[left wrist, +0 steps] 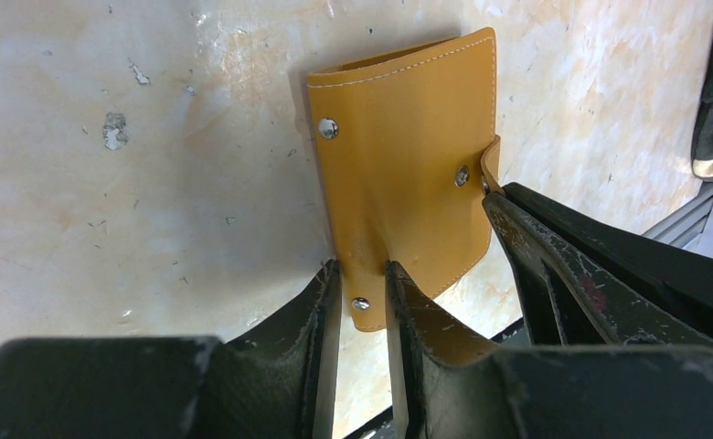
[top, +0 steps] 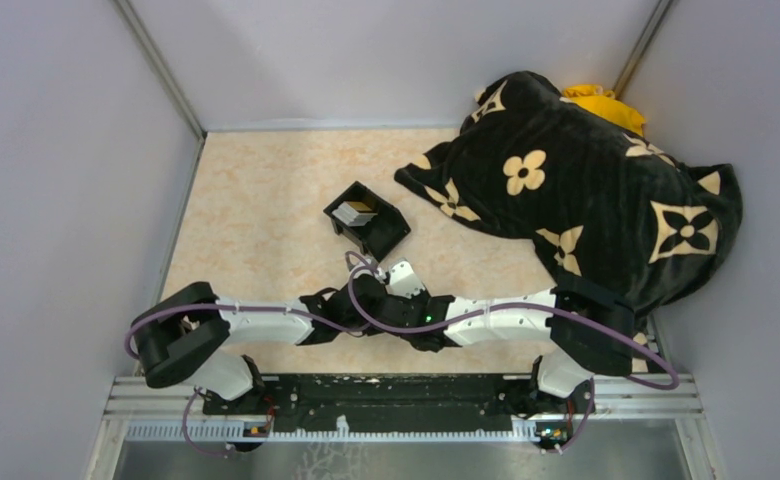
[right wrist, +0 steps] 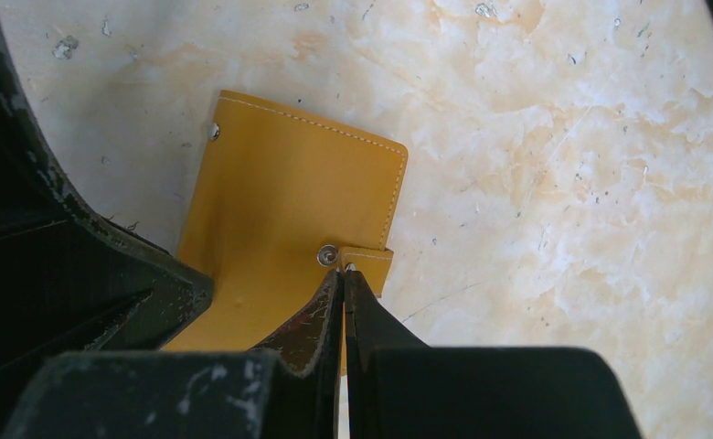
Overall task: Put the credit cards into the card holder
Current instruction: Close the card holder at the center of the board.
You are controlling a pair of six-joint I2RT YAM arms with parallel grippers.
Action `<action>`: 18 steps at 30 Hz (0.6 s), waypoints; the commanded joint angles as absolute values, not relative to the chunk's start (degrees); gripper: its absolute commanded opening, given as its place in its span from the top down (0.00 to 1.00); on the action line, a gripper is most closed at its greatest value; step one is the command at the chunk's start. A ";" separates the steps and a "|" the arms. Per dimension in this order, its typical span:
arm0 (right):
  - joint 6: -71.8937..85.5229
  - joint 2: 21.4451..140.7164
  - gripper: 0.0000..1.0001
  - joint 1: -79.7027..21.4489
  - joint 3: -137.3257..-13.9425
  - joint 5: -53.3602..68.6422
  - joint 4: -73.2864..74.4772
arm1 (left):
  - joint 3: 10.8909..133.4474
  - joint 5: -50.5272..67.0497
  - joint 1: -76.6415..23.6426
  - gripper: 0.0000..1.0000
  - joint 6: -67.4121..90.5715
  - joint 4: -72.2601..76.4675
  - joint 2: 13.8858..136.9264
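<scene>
On the beige tabletop [top: 256, 220] between grey walls [top: 56, 150], left jaws clamp the card holder [left wrist: 408, 155], right jaws its tab [right wrist: 368, 265].

No text, label, brand or number can be read in any view.

Marbled beige table [top: 256, 230] between pale grey walls [top: 66, 150].

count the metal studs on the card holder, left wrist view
3 studs on the card holder: upper left corner, beside the side tab, bottom edge at the left hand. Others may be hidden.
</scene>
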State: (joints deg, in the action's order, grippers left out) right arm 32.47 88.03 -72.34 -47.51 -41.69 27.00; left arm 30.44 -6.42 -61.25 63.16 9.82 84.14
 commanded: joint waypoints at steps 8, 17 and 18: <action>30.42 88.75 1.00 -69.79 -51.27 -39.23 20.17 | 30.85 -5.46 -63.28 0.69 62.05 9.27 86.30; 30.21 87.67 1.00 -69.89 -51.02 -38.88 18.80 | 30.16 -5.54 -63.28 0.70 62.60 9.71 85.94; 30.09 87.63 1.00 -69.93 -51.06 -38.85 18.65 | 29.74 -5.54 -63.28 0.70 62.93 10.29 85.64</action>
State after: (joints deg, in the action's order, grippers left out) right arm 31.97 88.31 -72.01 -47.51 -39.90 27.05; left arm 30.44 -6.00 -60.97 63.24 11.00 84.99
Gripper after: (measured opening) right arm 0.007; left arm 0.304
